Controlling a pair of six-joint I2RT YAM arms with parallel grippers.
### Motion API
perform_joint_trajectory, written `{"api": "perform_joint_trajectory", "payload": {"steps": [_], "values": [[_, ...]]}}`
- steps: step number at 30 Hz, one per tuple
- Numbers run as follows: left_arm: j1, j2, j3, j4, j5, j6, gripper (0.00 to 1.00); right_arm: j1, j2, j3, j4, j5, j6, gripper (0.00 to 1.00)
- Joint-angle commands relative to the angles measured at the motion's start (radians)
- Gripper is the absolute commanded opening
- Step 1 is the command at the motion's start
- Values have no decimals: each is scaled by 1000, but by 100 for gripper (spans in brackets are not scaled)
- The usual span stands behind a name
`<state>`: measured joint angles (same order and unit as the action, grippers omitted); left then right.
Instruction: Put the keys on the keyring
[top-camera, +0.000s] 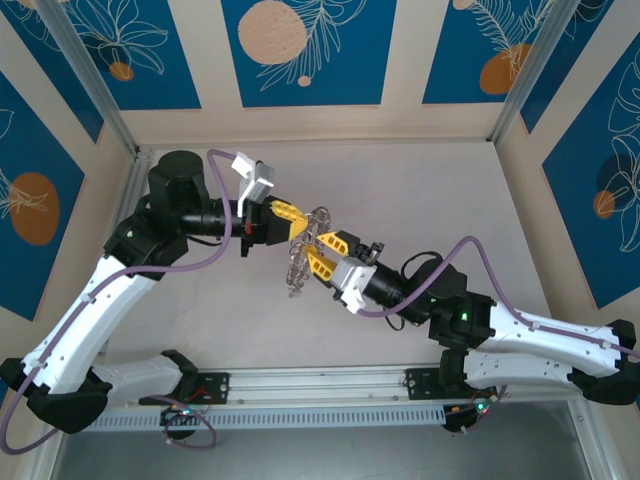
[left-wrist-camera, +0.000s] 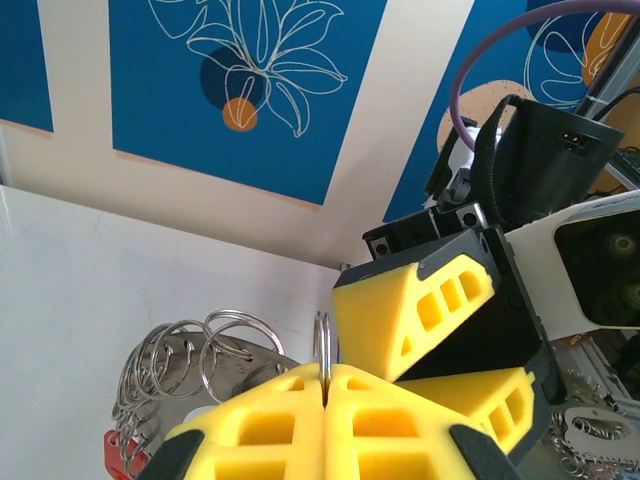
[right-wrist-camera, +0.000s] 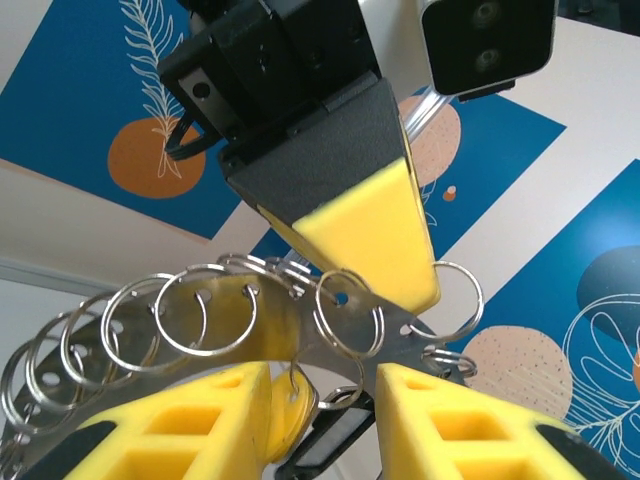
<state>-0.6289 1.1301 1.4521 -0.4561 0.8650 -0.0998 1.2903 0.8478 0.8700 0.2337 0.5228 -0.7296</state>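
Two yellow fingers of the left gripper (left-wrist-camera: 325, 378) are pressed flat together, one thin wire loop (left-wrist-camera: 323, 345) nipped upright in the seam between them. The loop belongs to the rim of the keyring (right-wrist-camera: 275, 325), which sits right at the fingertips, lifted clear of the table (top-camera: 450, 190) between the two arms. Left wrist view: more rim loops fan out to the left of the fingers, with a red key head (left-wrist-camera: 118, 445) low beneath them.

Right gripper (right-wrist-camera: 322, 385) meets the ring from the opposite side, jaws standing partly apart. The grey band of the ring crosses just beyond its fingertips. A yellow tag (right-wrist-camera: 285, 415) and a dark piece (right-wrist-camera: 330, 445) hang in the gap. Whether these jaws actually bear on the ring: cannot tell. One left finger lies across the ring from above in this view, covering part of the band.

Overhead: both grippers tip to tip near mid-table, ring between them. The keys (top-camera: 294, 280) dangle in a small cluster, showing on the near side of it. Blue floral wall panels (top-camera: 300, 50) behind.
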Motion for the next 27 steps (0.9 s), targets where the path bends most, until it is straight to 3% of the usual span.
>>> {"api": "perform_joint_trajectory", "payload": {"steps": [1, 27], "values": [[16, -1, 6, 50, 43, -14, 0, 12, 9, 35, 70, -7, -28, 33], [20, -6, -2, 79, 75, -49, 0, 42, 69, 44, 143, 59, -187, 28]]}}
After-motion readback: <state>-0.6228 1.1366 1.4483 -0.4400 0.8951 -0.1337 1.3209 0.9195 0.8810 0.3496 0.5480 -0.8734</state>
